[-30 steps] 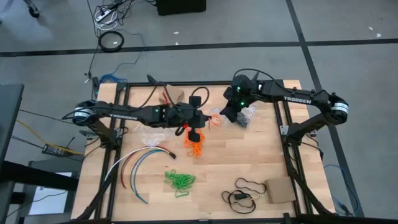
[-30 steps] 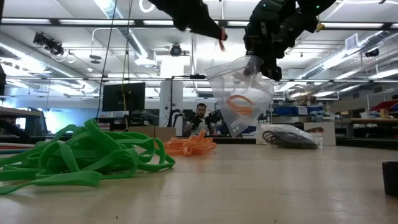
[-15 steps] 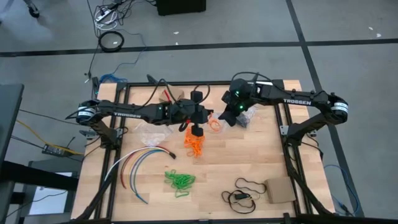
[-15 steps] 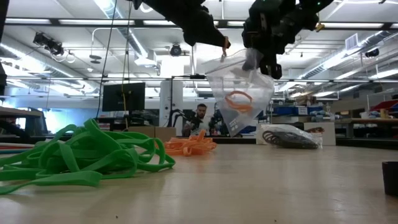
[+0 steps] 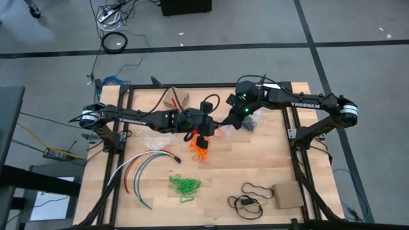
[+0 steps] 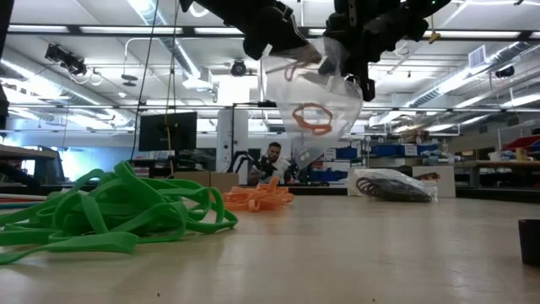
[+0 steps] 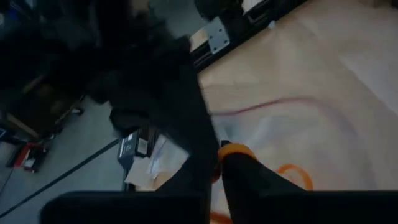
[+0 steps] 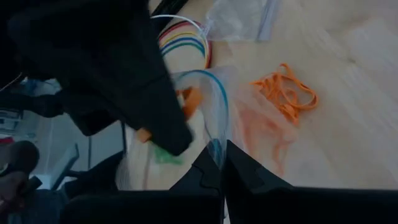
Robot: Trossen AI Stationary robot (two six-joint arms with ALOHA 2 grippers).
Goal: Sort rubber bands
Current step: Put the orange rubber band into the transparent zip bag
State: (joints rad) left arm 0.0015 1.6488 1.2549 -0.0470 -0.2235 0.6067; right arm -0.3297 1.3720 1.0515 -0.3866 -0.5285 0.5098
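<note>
Two grippers met above the middle of the wooden table [image 5: 255,163], both at the mouth of a clear plastic bag [image 6: 314,127] that hung in the air between them. The right gripper [image 5: 231,120] was closed, pinching the bag's rim [image 8: 217,134]; in the right wrist view its two dark fingers [image 8: 208,174] stood together on the bag's blue-edged opening. The left gripper [image 5: 206,128] reached in from the opposite side, its dark fingers [image 7: 233,155] at the bag mouth with an orange rubber band at their tips; whether they were open or closed could not be told. In the low view, one orange rubber band [image 6: 312,117] lay inside the hanging bag, well clear of the tabletop.

Rubber bands lay sorted by colour on the table. The orange heap [image 5: 200,151] lay just below the left gripper in the high view, near the table's centre. The green heap [image 5: 185,185] lay nearer the front edge, apart from the orange one. A second bag holding dark bands [image 6: 395,187] rested on the table beneath the right arm.

Several long coloured cables [image 5: 137,169] curved across the left part of the table. A black cord loop [image 5: 252,190] and a brown cardboard piece [image 5: 287,195] lay near the front right corner. A person [image 6: 272,160] sat in the room beyond the table.
</note>
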